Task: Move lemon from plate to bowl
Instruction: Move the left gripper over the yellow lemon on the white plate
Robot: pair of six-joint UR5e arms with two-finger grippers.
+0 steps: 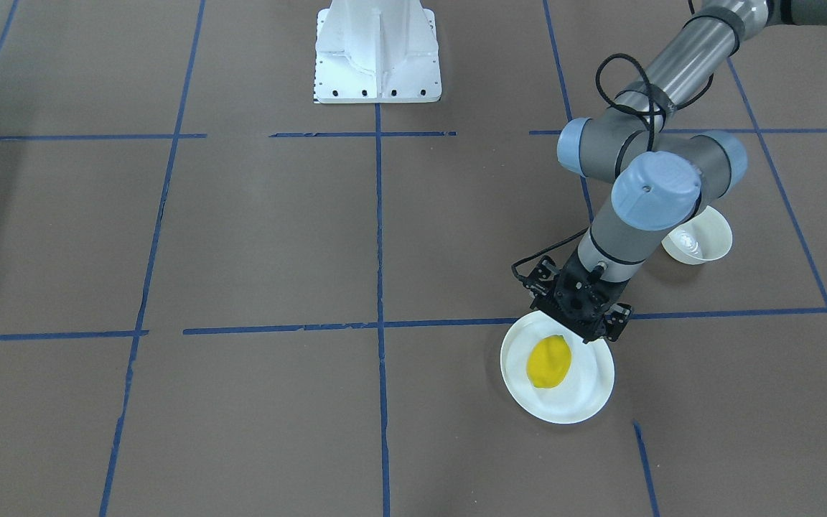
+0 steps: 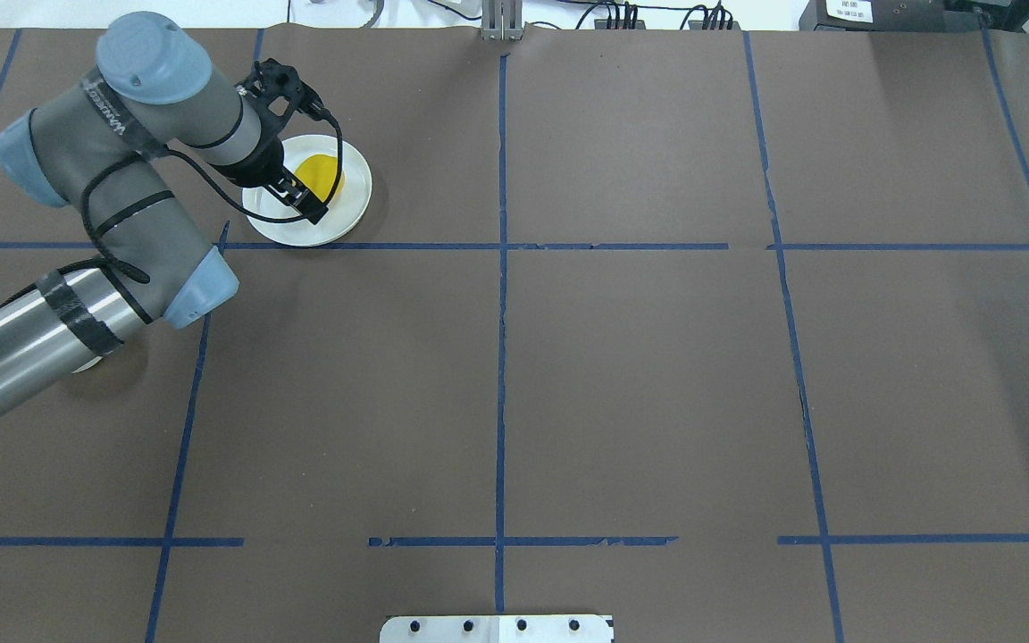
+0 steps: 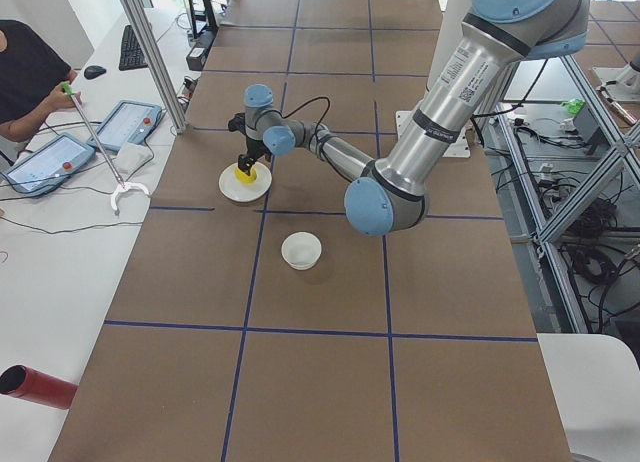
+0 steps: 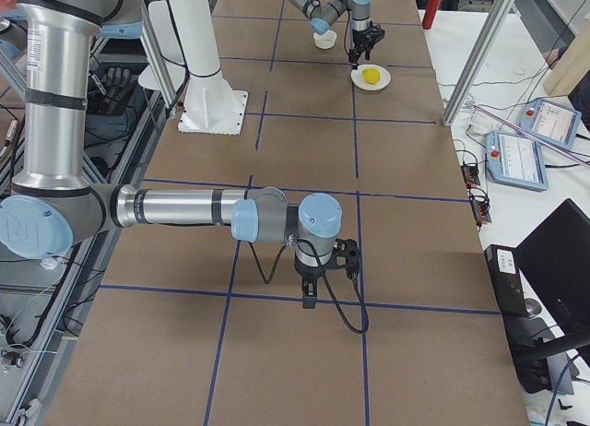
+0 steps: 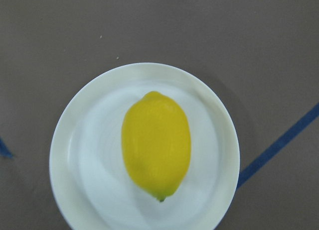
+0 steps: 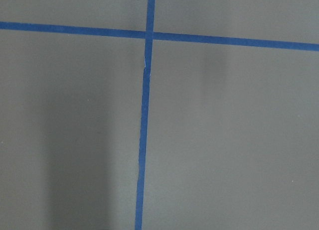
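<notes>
Brown paper table (image 2: 657, 375) gridded with blue tape (image 2: 500, 357); left jaws spread above lemon (image 1: 548, 362); right jaws unclear.

We see the left arm (image 1: 693, 47): silver tube, grey joints, pale blue caps (image 1: 656, 190), white lettering. A black cable (image 1: 599, 75), taped on in bands, runs to the black left gripper (image 2: 302, 198). The right arm (image 4: 175, 207) matches it.

Only blurred, unreadable lettering on the left arm (image 3: 458, 77)

The left pincer (image 1: 578, 316) hangs pointing down, jaws apart, while the right pincer (image 4: 310, 300) points straight down.
</notes>
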